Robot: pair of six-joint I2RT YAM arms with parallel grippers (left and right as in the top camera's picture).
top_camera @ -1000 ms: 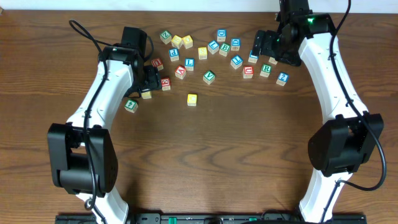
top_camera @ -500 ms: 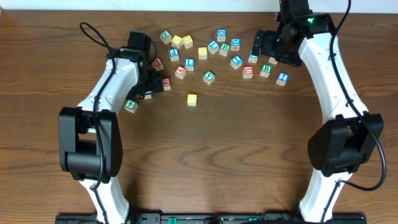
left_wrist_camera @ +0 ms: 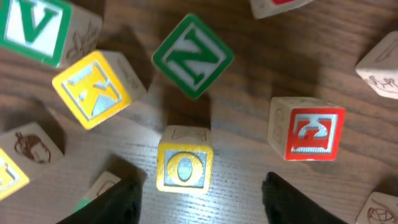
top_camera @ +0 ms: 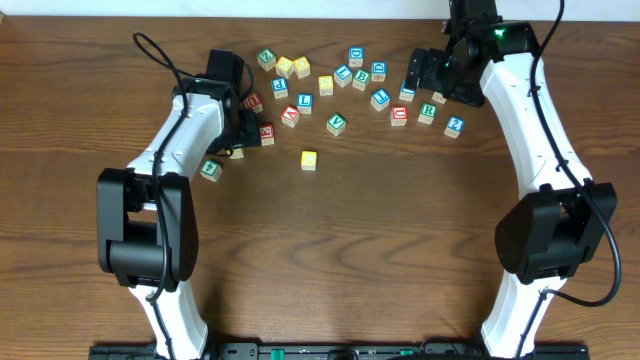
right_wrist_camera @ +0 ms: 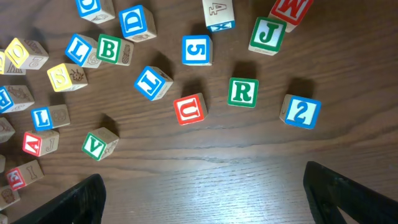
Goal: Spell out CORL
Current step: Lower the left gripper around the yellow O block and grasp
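My left gripper (top_camera: 243, 140) is open among the left-hand cubes. In the left wrist view a yellow cube with an O (left_wrist_camera: 184, 167) sits on the wood just ahead of and between my open fingertips (left_wrist_camera: 202, 183), untouched. A lone yellow-topped cube (top_camera: 308, 159) lies apart in the middle. The white cube with a green R (top_camera: 428, 112) (right_wrist_camera: 242, 92) and the one with a blue L (top_camera: 304, 102) (right_wrist_camera: 42, 118) lie in the scatter. My right gripper (top_camera: 440, 80) (right_wrist_camera: 202, 186) is open and empty, above bare wood near the R.
Around the O lie a green N (left_wrist_camera: 193, 56), a yellow K (left_wrist_camera: 93, 89), a green V (left_wrist_camera: 37, 25) and a red-faced cube (left_wrist_camera: 306, 132). Near the R lie a red U (right_wrist_camera: 189, 109), a blue 2 (right_wrist_camera: 301, 112), a blue 5 (right_wrist_camera: 196, 50) and a green J (right_wrist_camera: 268, 34).
My left arm's elbow has swung up and to the right while its gripper stayed by the left-hand cubes. The right arm and the cubes have not moved.
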